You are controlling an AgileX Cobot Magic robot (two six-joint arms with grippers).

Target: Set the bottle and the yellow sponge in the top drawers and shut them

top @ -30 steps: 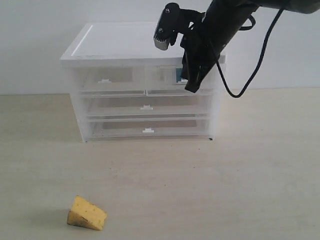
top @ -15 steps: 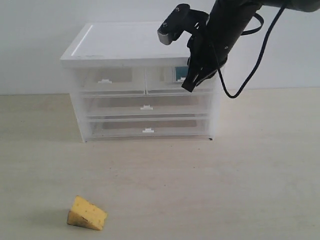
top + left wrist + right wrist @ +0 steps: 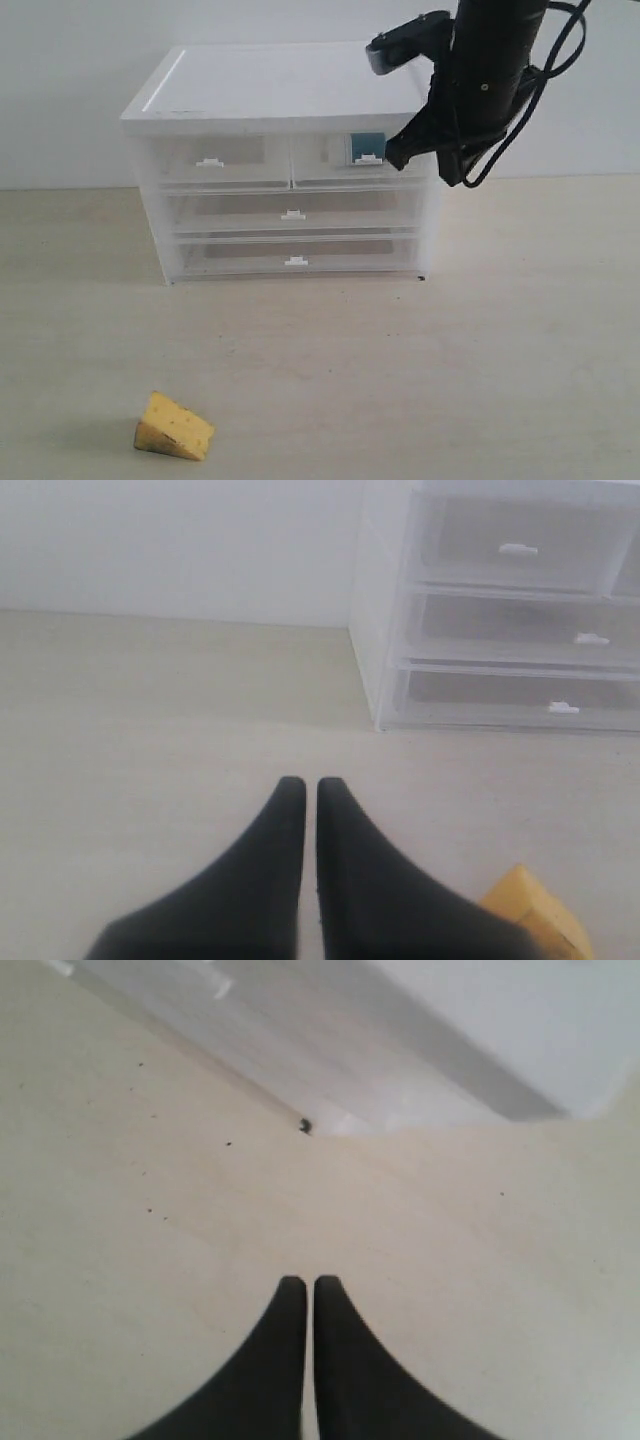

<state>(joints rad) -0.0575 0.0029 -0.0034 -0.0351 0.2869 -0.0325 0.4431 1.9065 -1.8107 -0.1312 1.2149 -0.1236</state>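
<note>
The yellow sponge [image 3: 175,427] lies on the table near the front left, well in front of the cabinet; its corner also shows in the left wrist view as the sponge [image 3: 535,920] beside my left gripper [image 3: 302,782], which is shut and empty. Both top drawers, the left drawer [image 3: 213,160] and the right drawer [image 3: 352,162], are pushed in. The bottle's teal label [image 3: 367,143] shows through the right drawer's front. My right gripper [image 3: 397,155] hangs by the cabinet's right top corner; in its wrist view the gripper [image 3: 300,1282] is shut with nothing in it.
The white drawer cabinet [image 3: 285,85] stands at the back against the wall, with two full-width drawers [image 3: 292,214] below the top pair. Its bottom corner foot [image 3: 304,1126] shows in the right wrist view. Bare table [image 3: 420,380] stretches in front.
The right arm has swung to the right, away from the top right drawer's front, turning as it went. The sponge and drawers have not moved.
</note>
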